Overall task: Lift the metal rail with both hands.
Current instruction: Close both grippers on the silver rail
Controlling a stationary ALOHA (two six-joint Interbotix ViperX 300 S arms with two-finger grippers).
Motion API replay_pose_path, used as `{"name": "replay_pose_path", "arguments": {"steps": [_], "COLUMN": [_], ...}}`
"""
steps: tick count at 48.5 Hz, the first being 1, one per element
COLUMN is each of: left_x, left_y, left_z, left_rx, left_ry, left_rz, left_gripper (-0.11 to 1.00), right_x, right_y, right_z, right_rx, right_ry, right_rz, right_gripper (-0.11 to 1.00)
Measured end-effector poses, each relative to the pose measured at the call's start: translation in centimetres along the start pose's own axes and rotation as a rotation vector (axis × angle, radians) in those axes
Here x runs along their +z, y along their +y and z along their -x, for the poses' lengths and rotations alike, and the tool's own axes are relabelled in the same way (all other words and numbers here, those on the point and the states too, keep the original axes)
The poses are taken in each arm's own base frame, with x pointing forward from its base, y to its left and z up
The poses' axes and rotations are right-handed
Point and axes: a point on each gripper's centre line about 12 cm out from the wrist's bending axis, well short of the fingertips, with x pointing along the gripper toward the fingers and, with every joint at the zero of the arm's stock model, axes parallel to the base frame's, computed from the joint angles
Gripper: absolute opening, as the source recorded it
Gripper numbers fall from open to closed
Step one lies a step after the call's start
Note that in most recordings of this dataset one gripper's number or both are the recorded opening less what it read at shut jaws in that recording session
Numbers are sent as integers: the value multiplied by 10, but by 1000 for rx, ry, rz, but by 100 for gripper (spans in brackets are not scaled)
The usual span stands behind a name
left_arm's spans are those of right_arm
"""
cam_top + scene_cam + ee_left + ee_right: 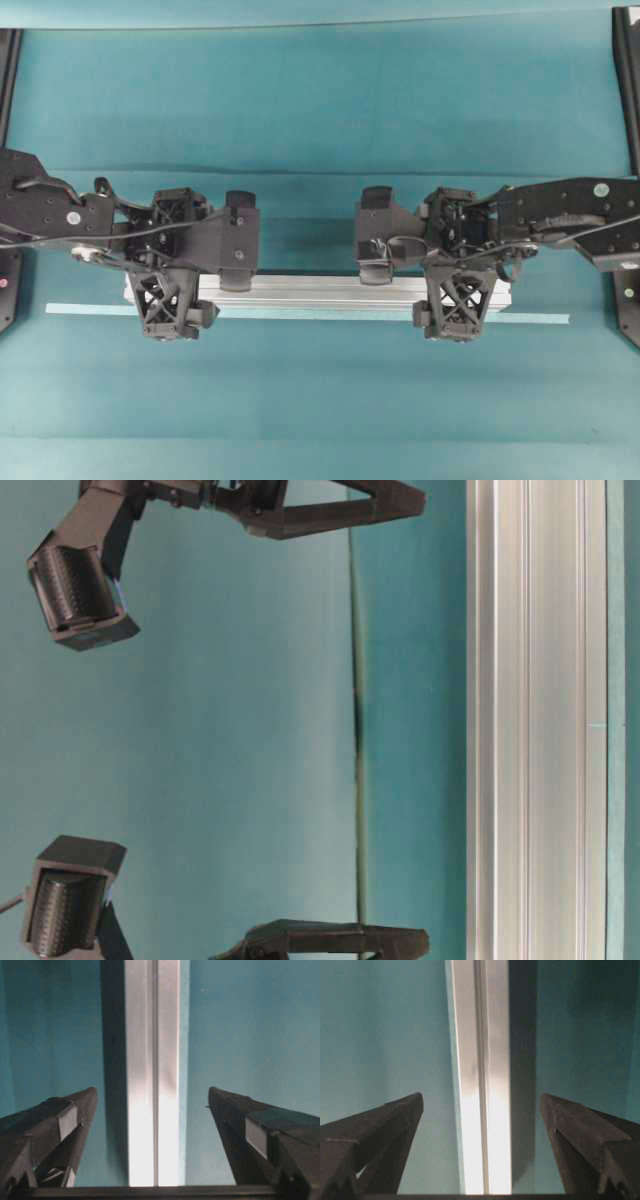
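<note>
I hold my left gripper (168, 300) and right gripper (458, 303) spread wide, empty, straddling the rail (330, 292) near its ends so the lift stays balanced.

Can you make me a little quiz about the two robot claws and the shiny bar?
1. True or false: the left gripper has already closed on the metal rail.
2. Which lies right beside the rail? A) a pale tape strip B) a red cup C) a spoon
3. Fill in: in the right wrist view, the rail runs between the right gripper's two ____ fingers.

Key:
1. False, its jaws stand wide with gaps on both sides.
2. A, the pale tape strip.
3. Open.
</note>
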Motion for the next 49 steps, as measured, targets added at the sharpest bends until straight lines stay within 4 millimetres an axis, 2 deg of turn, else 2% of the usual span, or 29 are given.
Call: {"name": "replay_pose_path", "arguments": {"steps": [10,24,49], "left_x": [-7,-13,-26], "left_y": [3,8,7], "left_z": [-5,-17,-53], "left_rx": [3,10,5], "left_ry": [9,5,36], "left_rz": [9,24,35], "left_gripper": [99,99,99], "right_x": [-9,-11,-19], "right_y": [0,-2,-5], "right_z": [-11,-28,-54], "right_rx": [-2,-7,-13], "right_ry": [14,5,21], "right_rz": [0,6,25], "right_gripper": [100,100,100]}}
